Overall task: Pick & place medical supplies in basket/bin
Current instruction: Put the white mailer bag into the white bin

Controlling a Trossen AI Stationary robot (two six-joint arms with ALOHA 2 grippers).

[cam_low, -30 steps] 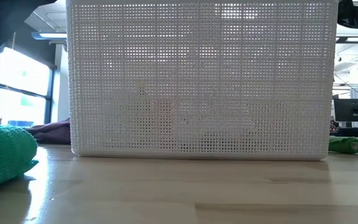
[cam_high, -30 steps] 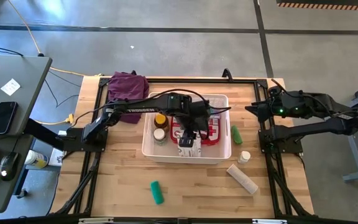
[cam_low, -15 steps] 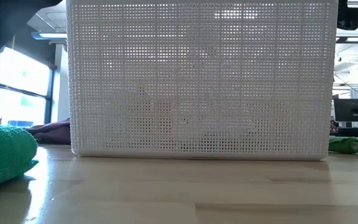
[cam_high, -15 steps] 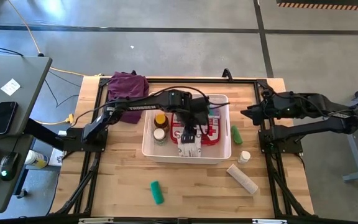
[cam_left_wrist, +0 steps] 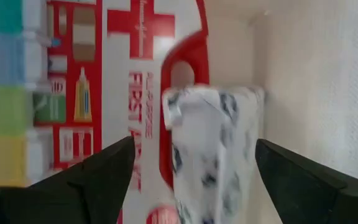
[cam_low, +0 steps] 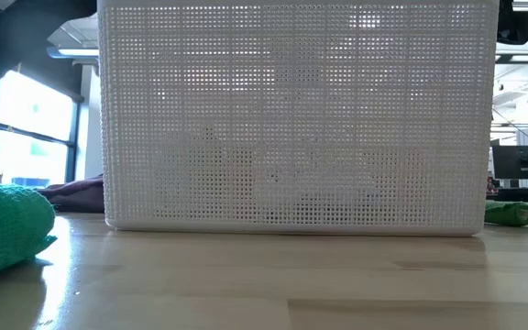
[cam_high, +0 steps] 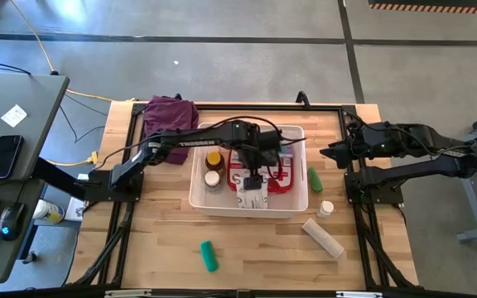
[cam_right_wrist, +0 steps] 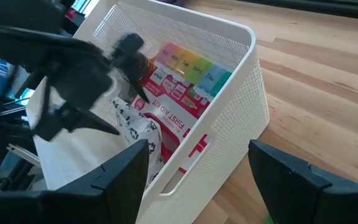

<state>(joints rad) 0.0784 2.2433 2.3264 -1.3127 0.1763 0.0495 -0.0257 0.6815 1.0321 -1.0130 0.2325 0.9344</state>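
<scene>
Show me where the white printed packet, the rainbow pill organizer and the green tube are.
white printed packet [cam_left_wrist: 210, 149]: left wrist view, middle of its crinkled face.
rainbow pill organizer [cam_right_wrist: 188, 62]: right wrist view, its coloured lids.
green tube [cam_high: 314, 179]: high view, middle of its body, on the table beside the basket.

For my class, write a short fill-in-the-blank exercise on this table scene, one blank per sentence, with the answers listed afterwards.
1. The white printed packet lies inside the white ______.
2. The left gripper hangs over the packet with its jaws ______.
3. The first-aid kit bears a red ______.
4. The purple cloth lies ______ the basket, on the table.

Answers: basket; open; cross; outside
</scene>
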